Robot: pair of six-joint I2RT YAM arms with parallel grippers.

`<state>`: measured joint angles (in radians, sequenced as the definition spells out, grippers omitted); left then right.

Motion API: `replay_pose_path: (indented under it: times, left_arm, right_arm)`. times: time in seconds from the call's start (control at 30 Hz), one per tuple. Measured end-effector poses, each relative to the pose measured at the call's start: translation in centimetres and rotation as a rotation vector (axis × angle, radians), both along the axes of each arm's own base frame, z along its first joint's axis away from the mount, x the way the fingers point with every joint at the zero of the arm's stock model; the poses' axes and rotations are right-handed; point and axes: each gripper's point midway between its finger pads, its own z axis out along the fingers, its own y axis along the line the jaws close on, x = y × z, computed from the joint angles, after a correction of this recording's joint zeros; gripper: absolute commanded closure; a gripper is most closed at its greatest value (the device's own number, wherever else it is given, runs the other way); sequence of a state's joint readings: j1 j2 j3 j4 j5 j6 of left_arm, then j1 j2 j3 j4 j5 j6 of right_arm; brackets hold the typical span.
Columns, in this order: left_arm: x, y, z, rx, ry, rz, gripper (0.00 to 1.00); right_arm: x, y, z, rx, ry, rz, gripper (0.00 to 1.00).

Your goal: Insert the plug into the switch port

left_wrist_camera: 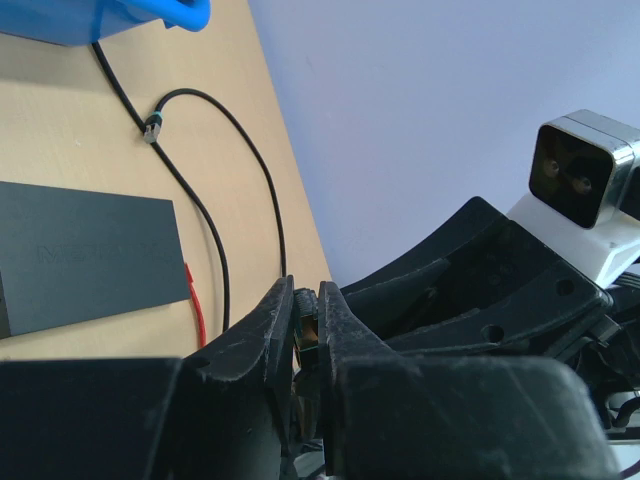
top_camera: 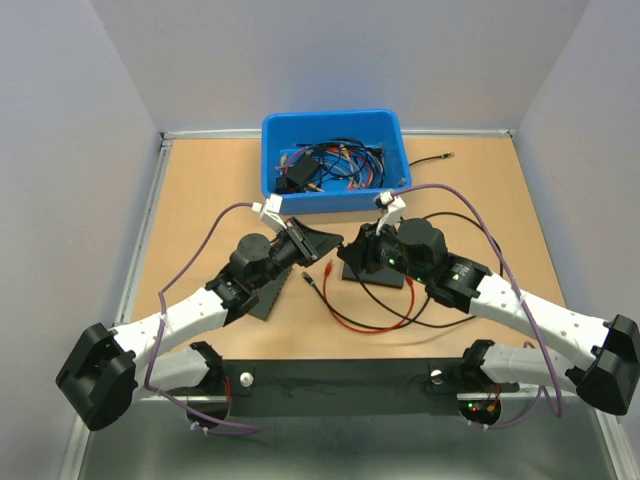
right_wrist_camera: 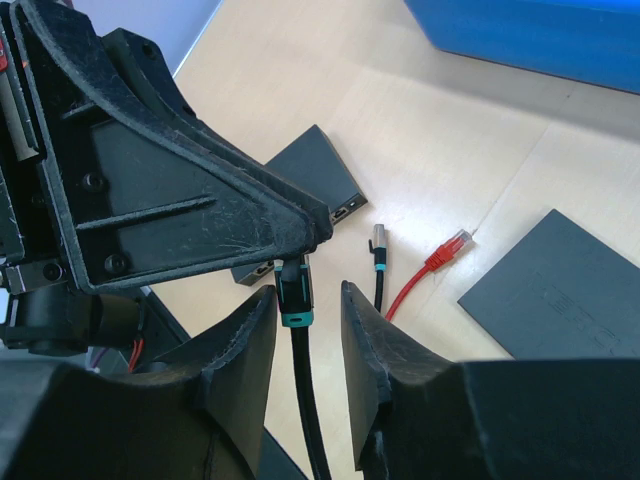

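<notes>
Red-booted small plug [right_wrist_camera: 452, 245] loose on wooden counter [right_wrist_camera: 420, 130]: likely light, limp-tailed; grip boot. Left fingers [left_wrist_camera: 270, 330] clamp black teal-banded plug [right_wrist_camera: 296, 297]; right fingers [right_wrist_camera: 245, 345] apart.

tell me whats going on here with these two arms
Both arms meet over the middle of the table. The left gripper is shut and appears to pinch the tip of a black cable plug. The right gripper straddles that same plug with its jaws apart, not clamped. The red plug lies untouched on the table, not in any port.
</notes>
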<state>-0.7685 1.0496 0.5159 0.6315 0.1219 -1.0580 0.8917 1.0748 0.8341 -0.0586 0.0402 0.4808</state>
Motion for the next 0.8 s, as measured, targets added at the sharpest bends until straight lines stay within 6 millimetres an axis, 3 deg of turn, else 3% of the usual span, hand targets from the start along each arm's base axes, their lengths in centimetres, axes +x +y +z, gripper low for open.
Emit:
replay_pose_path:
  times: [0.17, 0.67, 0.7, 0.8]
  left_arm:
    - [-0.07, 0.0, 0.02, -0.009, -0.001, -0.002, 1.0]
    - [-0.21, 0.04, -0.41, -0.016, 0.013, -0.004, 1.0]
    - [-0.22, 0.05, -0.46, -0.017, 0.014, -0.004, 0.99]
    - [-0.3, 0.1, -0.86, -0.012, 0.021, -0.005, 0.8]
  right_arm:
    - [0.06, -0.03, 0.01, 0.004, 0.004, -0.007, 0.65]
    - [-0.23, 0.27, 0.17, 0.015, 0.006, 0.006, 0.88]
    - [-0.24, 0.28, 0.13, 0.015, 0.007, 0.007, 0.9]
    - [-0.35, 0.3, -0.35, 0.013, 0.011, 0.011, 1.0]
